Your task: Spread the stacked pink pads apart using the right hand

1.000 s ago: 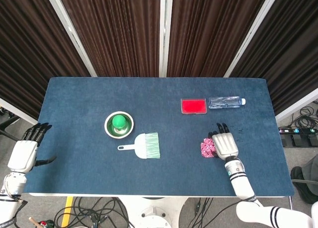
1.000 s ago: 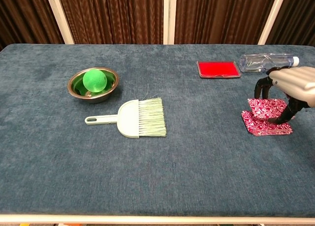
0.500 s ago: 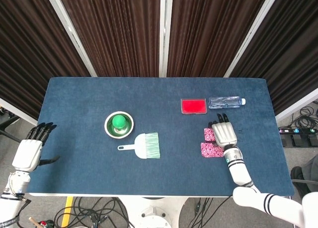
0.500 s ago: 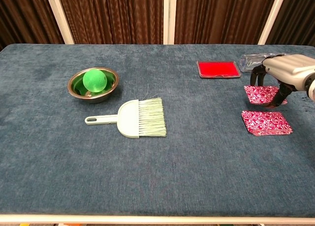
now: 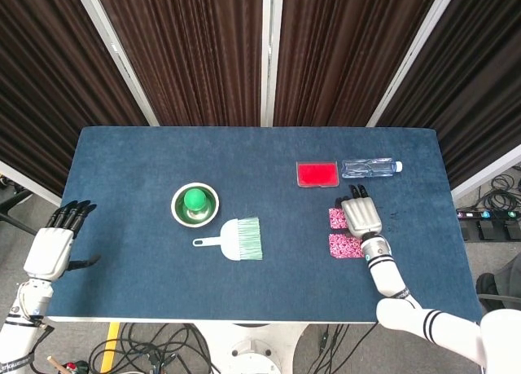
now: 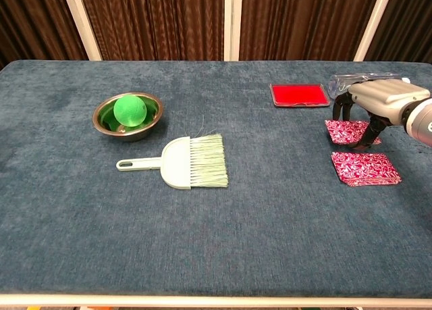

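Note:
Two pink patterned pads lie apart on the blue table (image 5: 130, 170). The near pad (image 5: 345, 246) (image 6: 365, 168) lies flat and free. The far pad (image 5: 335, 217) (image 6: 344, 131) sits partly under my right hand (image 5: 361, 217) (image 6: 375, 100), which arches over it with fingers and thumb gripping it by its far and near edges. A strip of bare cloth separates the two pads. My left hand (image 5: 50, 248) hangs off the table's left edge with its fingers spread and nothing in it; the chest view does not show it.
A red flat case (image 5: 317, 173) (image 6: 300, 94) and a clear plastic bottle (image 5: 370, 168) (image 6: 361, 82) lie just behind the right hand. A metal bowl (image 5: 207, 210) with a green ball (image 6: 129, 110) and a green hand brush (image 5: 236, 239) (image 6: 189, 163) lie left of centre.
My right hand has lifted the top pad off the stack, away from me and slightly left, so the two pads now lie apart. The left hand has barely shifted.

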